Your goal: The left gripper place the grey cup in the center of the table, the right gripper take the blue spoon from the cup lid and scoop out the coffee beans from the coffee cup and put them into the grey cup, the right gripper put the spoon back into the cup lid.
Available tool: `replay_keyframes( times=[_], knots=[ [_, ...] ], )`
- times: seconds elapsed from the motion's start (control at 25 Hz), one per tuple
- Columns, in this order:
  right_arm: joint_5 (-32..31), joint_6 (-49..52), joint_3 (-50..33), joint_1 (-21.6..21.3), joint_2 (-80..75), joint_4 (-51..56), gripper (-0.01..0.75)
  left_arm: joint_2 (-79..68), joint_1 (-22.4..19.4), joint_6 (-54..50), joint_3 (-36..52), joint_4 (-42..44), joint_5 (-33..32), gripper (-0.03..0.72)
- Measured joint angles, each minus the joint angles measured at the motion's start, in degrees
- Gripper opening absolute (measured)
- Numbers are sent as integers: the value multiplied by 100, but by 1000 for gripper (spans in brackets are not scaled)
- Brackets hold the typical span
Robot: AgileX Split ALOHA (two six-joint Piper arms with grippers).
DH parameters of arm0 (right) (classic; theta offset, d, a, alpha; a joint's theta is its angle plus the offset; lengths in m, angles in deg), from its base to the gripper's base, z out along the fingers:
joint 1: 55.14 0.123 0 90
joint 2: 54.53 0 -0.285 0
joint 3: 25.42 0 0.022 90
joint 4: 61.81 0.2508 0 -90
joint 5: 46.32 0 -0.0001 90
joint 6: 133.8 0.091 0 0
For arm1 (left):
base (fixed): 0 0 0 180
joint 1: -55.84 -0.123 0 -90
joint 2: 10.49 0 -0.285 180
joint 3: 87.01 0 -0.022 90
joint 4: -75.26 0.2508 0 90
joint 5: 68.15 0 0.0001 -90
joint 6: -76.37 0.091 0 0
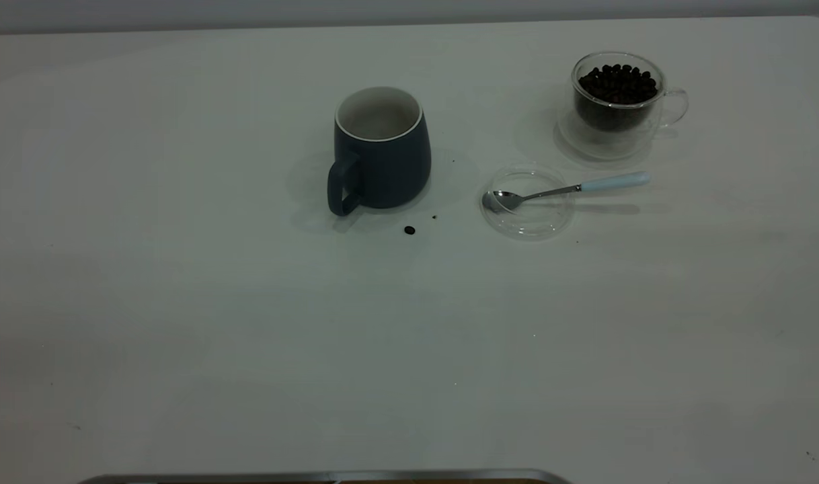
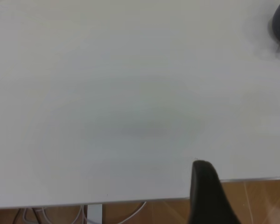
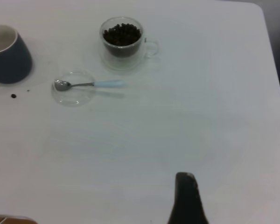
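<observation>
The grey cup (image 1: 381,151) stands upright near the middle of the table (image 1: 248,323), handle toward the front left; it also shows in the right wrist view (image 3: 7,53). The coffee cup (image 1: 618,101), full of coffee beans (image 1: 616,82), stands at the back right. The cup lid (image 1: 527,202) lies in front of it, with the blue spoon (image 1: 564,190) resting across it, bowl in the lid and handle pointing right. Neither gripper shows in the exterior view. The left gripper (image 2: 203,170) hangs over the table's edge. The right gripper (image 3: 185,179) is over bare table, far from the lid (image 3: 73,87).
One loose coffee bean (image 1: 409,230) and a small dark speck (image 1: 434,217) lie on the table just in front of the grey cup. A metal edge (image 1: 329,476) runs along the table's near side. Floor and cables (image 2: 130,212) show below the table's edge.
</observation>
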Motion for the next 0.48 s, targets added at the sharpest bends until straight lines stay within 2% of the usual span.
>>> replay_keyframes(
  times=[0.48],
  knots=[
    [0,5,-2,-27,0,0,545,0,0,0,0,0,0,475]
  ],
)
